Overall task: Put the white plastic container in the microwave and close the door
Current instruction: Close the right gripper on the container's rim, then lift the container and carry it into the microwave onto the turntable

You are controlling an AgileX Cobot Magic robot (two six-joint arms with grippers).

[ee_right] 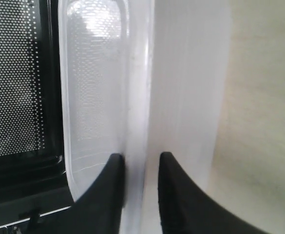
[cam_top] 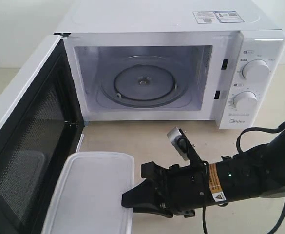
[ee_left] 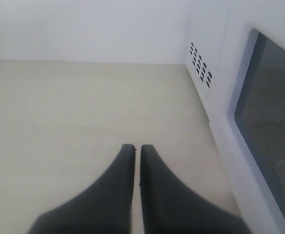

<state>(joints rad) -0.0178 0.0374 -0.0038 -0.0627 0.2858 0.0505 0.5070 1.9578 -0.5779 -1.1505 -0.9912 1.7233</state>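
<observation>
The white microwave stands at the back, its glass turntable bare. Its door is swung wide open to the left, black inner face showing. The white plastic container sits in front of the open door, near the front edge. My right gripper reaches in from the right and is shut on the container's right rim. In the right wrist view one finger presses the lid and the other the side wall of the container. My left gripper is shut on nothing, above bare table.
The open door stands close along the container's far side. The left wrist view shows the door's outer window and the microwave's side vents beside my left gripper. Two dials sit on the right panel.
</observation>
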